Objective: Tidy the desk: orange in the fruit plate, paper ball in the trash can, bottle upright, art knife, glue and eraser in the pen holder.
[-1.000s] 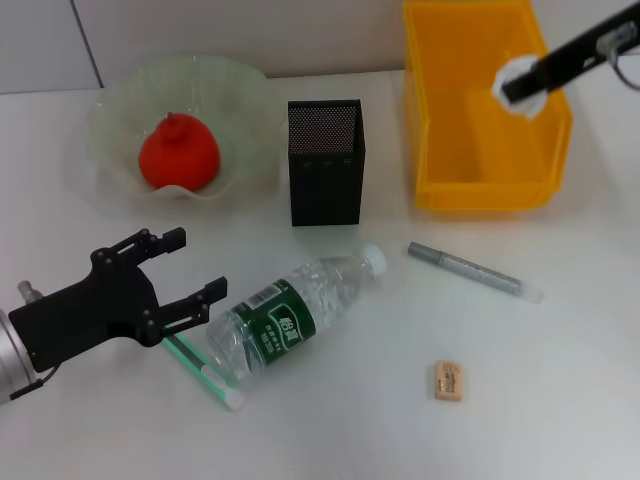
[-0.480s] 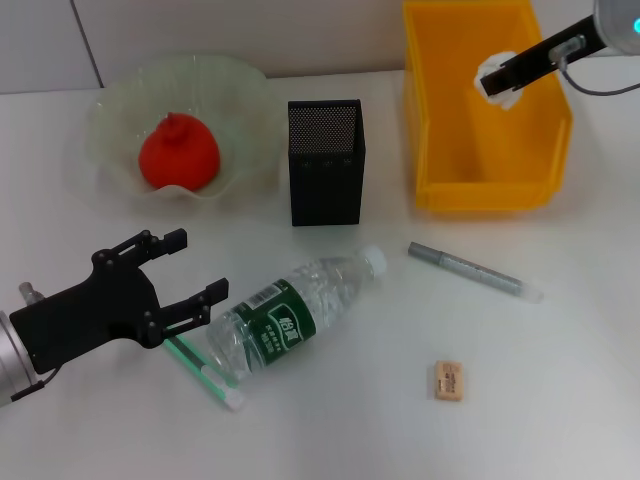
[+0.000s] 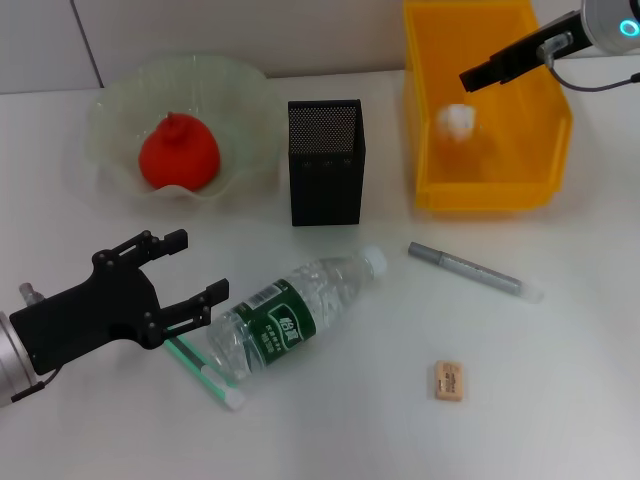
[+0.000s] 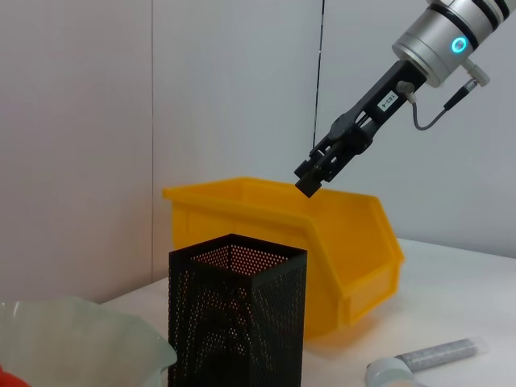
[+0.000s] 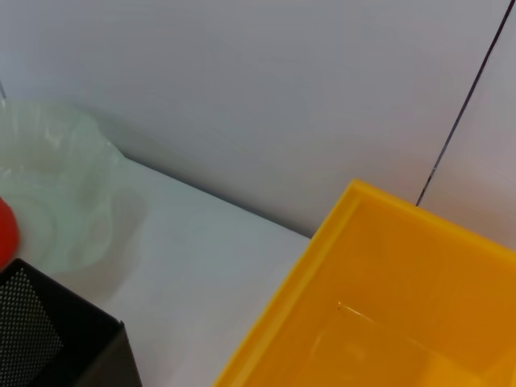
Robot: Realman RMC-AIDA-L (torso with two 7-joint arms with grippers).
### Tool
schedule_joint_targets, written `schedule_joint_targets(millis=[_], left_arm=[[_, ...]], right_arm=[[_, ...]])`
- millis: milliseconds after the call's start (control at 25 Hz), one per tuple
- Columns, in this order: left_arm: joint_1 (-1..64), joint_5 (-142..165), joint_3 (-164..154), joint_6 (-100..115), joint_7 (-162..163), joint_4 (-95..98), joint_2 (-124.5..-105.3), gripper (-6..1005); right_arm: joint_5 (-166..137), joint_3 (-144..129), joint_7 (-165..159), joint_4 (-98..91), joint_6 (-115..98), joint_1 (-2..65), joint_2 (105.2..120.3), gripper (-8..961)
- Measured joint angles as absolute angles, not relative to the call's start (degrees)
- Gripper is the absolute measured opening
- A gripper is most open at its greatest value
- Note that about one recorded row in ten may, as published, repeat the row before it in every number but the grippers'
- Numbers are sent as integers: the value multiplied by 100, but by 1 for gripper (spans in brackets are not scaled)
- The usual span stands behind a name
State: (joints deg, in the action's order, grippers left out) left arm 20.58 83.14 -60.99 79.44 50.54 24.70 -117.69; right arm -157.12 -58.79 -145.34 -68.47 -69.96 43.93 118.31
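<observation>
White paper ball lies in yellow trash can — below right gripper, fingers opening.

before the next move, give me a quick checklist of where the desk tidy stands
1. Crumpled white paper ball inside the bright-yellow plastic trash can: ok.
2. Right pincer empty above the can: ok.
3. Red-orange orange in the pale-green glass fruit plate: ok.
4. Clear plastic bottle upright: not ok, lying on its side.
5. Tan eraser in the black mesh pen holder: not ok, on the desk.
6. Left pincer open beside the bottle: ok.
</observation>
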Motion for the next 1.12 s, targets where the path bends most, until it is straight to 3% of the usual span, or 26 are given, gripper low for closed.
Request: schedule_joint_targets(millis=[200,440,840,1120], left_arm=[[2055,8318,-6099,7948,5065,2472,-11769,812],[2047,8323,-6081,7949,5089,2473,-11768,812],[2057,8320,-6058,8184,5609,2592,-11772,812],[2004,8395,-6203,8278,6513,3310,-11792,812]], right_arm=[[-15472,-5863,-14432,-7104,-6994,4241,11893,662],[-12979,-5891,-13210,-8095,-7012,3112,11917,835],[-9767,-5833,-9554,-7437,-8109,1239,11921,834],[-9620,-5433,-7846,-5913,-8760,862,11905,832]])
